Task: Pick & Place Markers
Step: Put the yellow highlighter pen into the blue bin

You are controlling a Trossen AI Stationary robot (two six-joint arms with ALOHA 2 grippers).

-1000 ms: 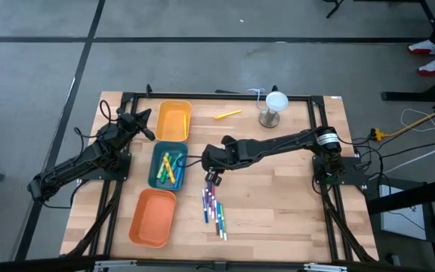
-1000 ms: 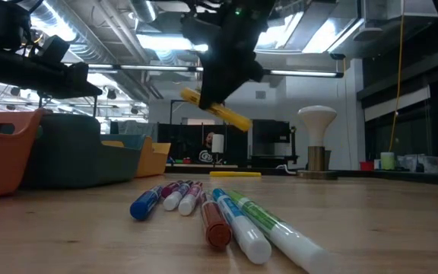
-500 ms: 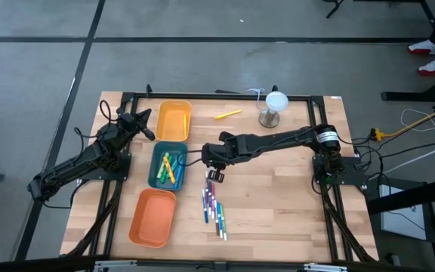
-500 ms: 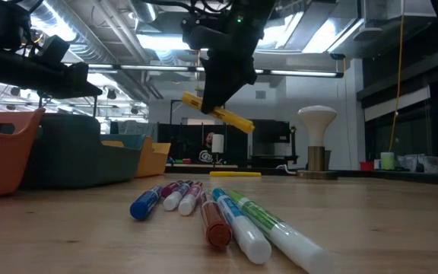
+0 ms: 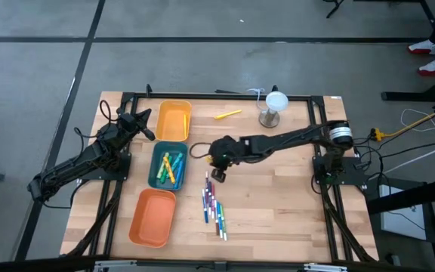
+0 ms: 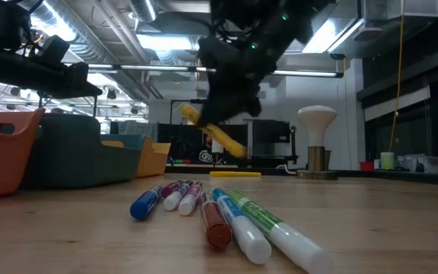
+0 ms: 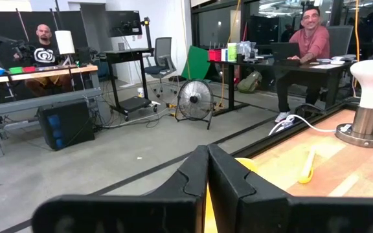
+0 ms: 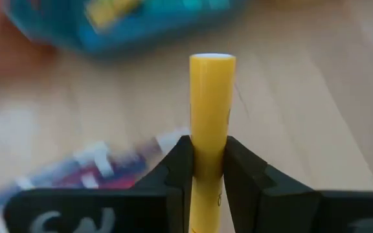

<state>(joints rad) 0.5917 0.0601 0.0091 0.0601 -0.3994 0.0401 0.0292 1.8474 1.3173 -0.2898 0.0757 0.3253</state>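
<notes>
The yellow marker (image 8: 212,116) is pinched between the fingers of my right hand (image 5: 216,171), jutting forward past the fingertips and held tilted in the air above the table (image 5: 278,196), as the low view shows (image 6: 213,131). Below and just beside it lies the loose bunch of markers (image 5: 213,204) not yet sorted, lined up near one another on the wood. The teal tray (image 5: 168,166) stands just beside my right hand and already holds several markers, yellow and green among them. The yellow tray (image 5: 173,121) lies beyond it and the orange tray (image 5: 152,217) on its other side; the yellow one holds a yellow marker, the orange one looks bare inside. One more yellow marker (image 5: 228,115) lies well apart, near the white-topped stand (image 5: 273,109).

I judge this the carrying step: the marker is lifted and on its way to a tray. The next move calls for bringing it over the teal tray, clear of the rim, lowering, then letting my fingers part.

My left hand (image 5: 143,125) waits at the table's left edge beside the yellow tray, its fingers pressed together on nothing.
</notes>
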